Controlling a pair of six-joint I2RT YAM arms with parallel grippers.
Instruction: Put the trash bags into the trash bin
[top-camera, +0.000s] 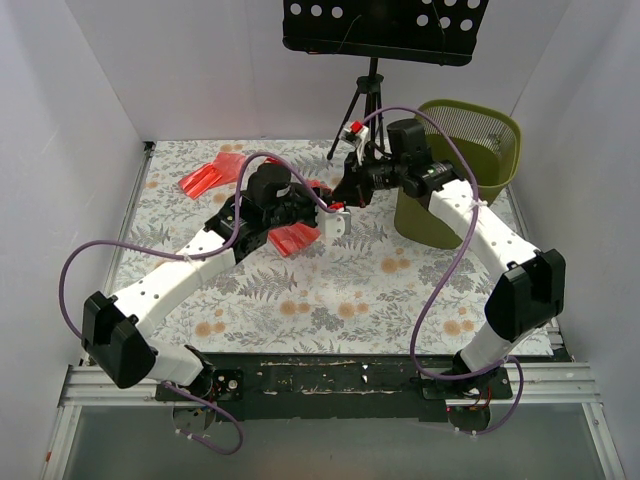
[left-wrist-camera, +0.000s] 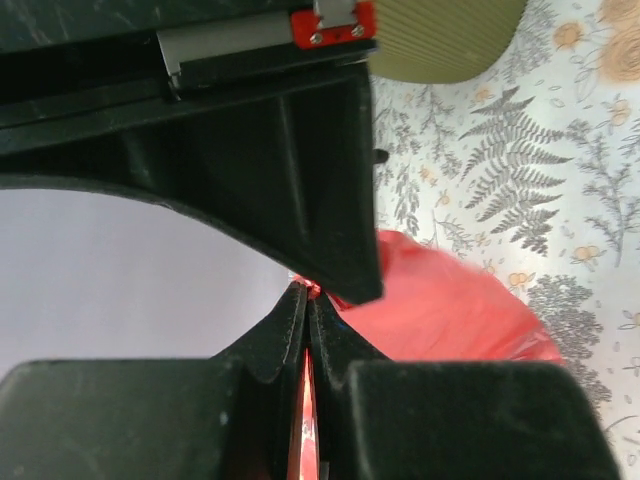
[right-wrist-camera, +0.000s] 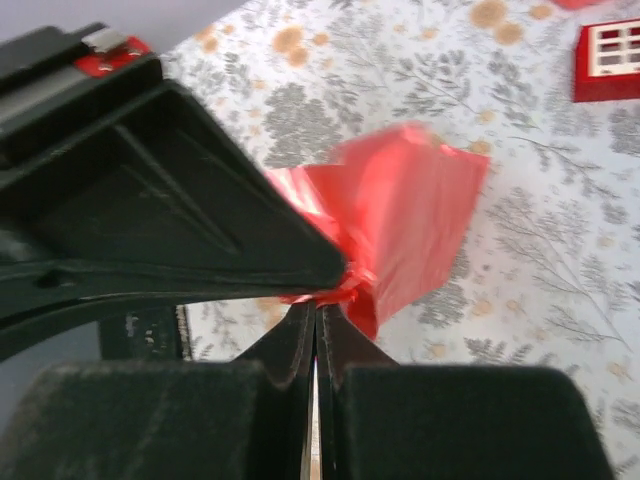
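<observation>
1. Reference. The trash bin (top-camera: 432, 222) stands mouth up at the far right corner of the surface (top-camera: 300, 300). All positions below are given relative to it.

2. Left fingers (left-wrist-camera: 285, 335): closed, tips pressed together, with a thin strip of red film pinched between them. The first trash bag (left-wrist-camera: 450, 310) spreads beyond the tips as a glossy red sheet above the fern-print surface. The bin's olive wall shows farther on in the left wrist view. In the top view this bag sits left of the bin, near the middle of the surface and well apart from the bin wall.

3. Right fingers (right-wrist-camera: 290, 345): closed, gripping a bunched corner of the same trash bag (right-wrist-camera: 410, 210). The bag hangs off the tips as a creased red flap (its far edge is blurred). In the top view these fingers are just left of the bin, about as near to it as the left fingers. The 2 pairs of fingers are near each other; whether they touch cannot be told.

4. The second trash bag (top-camera: 208, 180) lies flat on the surface far left of the bin, at the opposite side, with neither arm touching it.

5. A red box (right-wrist-camera: 610, 60) with white buttons lies on the surface left of the bin. A music stand (top-camera: 385, 25) on a tripod stands at the back edge of the surface, also left of the bin.

6. Both bags are outside the bin.
</observation>
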